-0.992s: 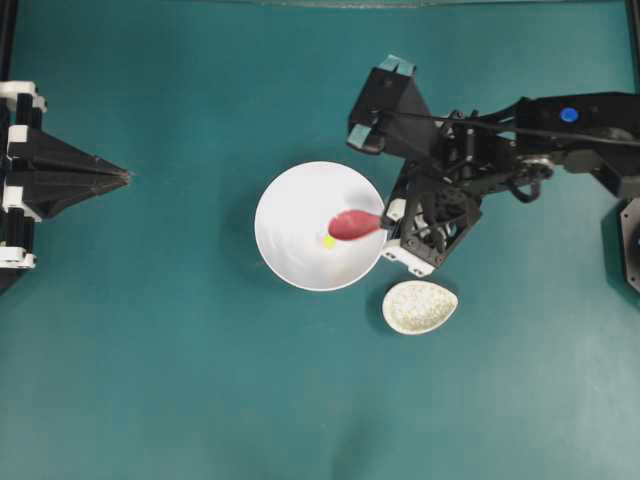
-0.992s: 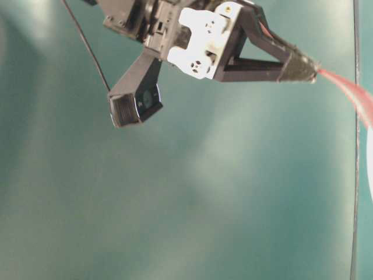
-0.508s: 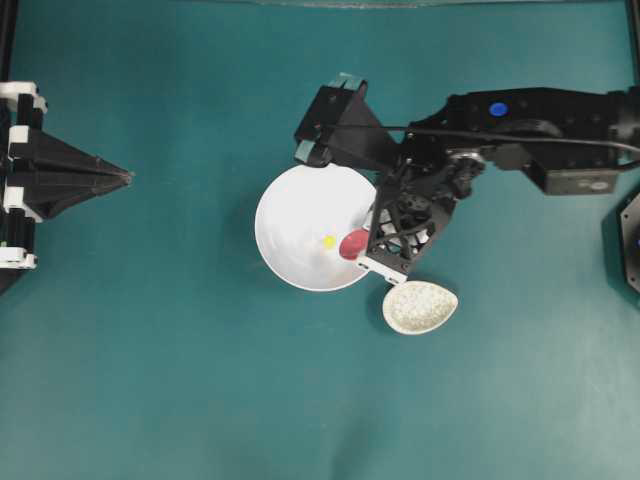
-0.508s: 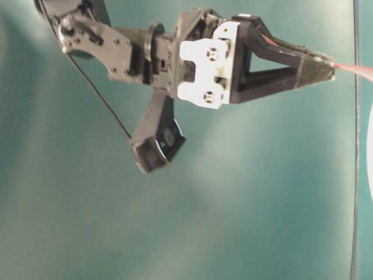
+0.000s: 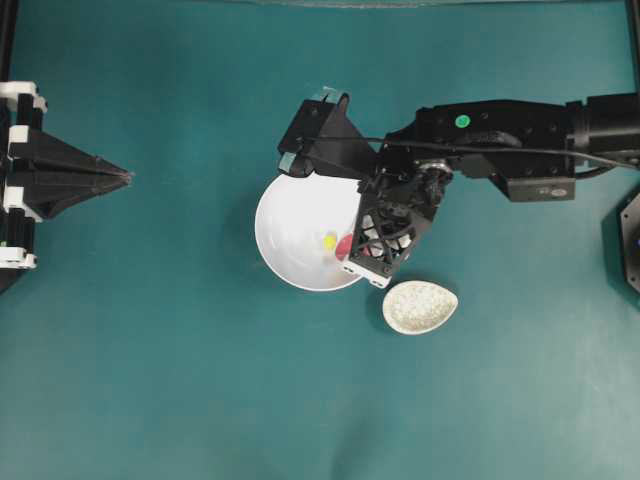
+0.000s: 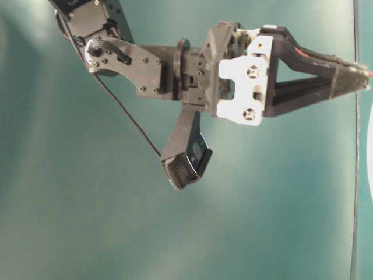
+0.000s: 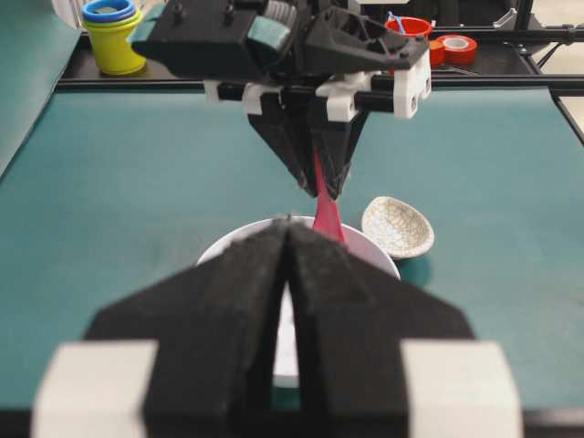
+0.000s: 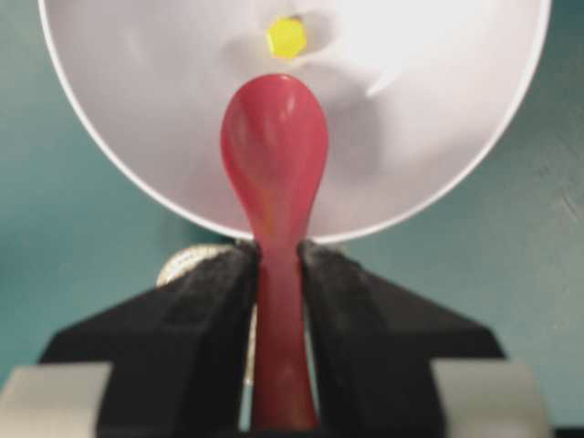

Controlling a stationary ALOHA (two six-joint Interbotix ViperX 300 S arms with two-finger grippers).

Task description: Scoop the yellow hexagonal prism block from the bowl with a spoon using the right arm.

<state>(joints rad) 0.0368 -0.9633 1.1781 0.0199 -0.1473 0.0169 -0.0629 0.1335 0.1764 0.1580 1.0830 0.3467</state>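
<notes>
The bowl is round, smooth and plain white, with a thin rim, and sits on the matte teal surface. Inside it, near the middle, lies the yellow hexagonal prism block, tiny, bright and six-sided.

The spoon is glossy pink-red with a deep oval scoop; its scoop hangs over the bowl's inside, the tip just short of the block, though contact with the block cannot be judged. The right end effector is clamped on the spoon's short straight handle, its black fingers pressed to either side, just outside the bowl's rim. From overhead the right arm covers the bowl's right edge and hides nearly all of the spoon; only a sliver of red shows beside the block.

Just beyond the bowl's lower right rim sits a small egg-shaped speckled dish, with a crackled pale glaze.

Well to the left of the bowl, the left end effector has its pointed black fingers pressed together, holding nothing.

The table-level view cuts the bowl down to a white sliver at its edge.
</notes>
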